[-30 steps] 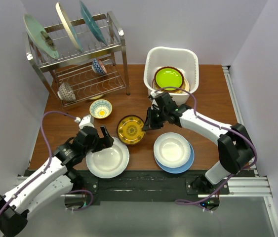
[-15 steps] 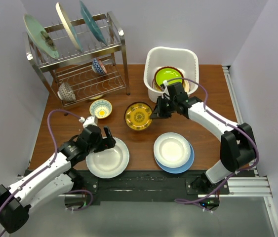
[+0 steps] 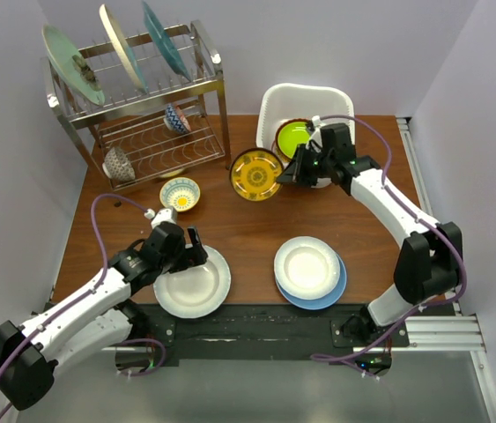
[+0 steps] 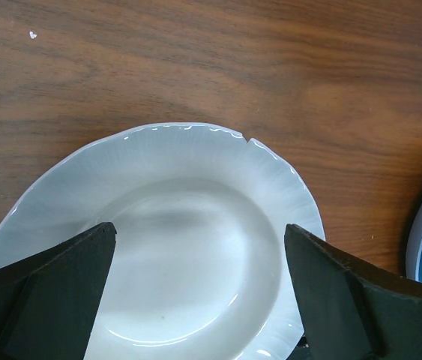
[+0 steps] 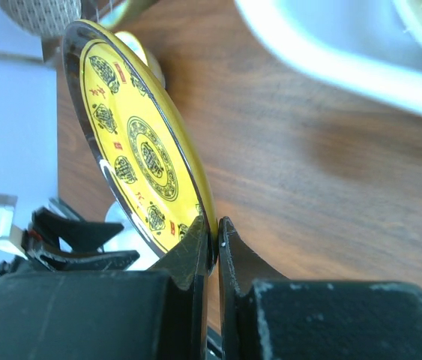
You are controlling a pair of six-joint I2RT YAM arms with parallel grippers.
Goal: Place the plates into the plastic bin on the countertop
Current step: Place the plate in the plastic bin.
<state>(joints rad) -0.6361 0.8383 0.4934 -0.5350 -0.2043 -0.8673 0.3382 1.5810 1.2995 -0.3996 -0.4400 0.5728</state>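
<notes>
Glossy yellow plate with dark medallion pattern is pinched at rim by right gripper, white plastic bin just beside. Left gripper is spread wide over scalloped white plate.

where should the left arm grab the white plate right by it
By the rim, on the edge nearest the left gripper, coming in low from that side. The white plate lies flat on the table and looks too wide for the open jaws to span, but its flared, wavy rim lifts off the wood, so one jaw could likely slip under and the other press on top.
</notes>
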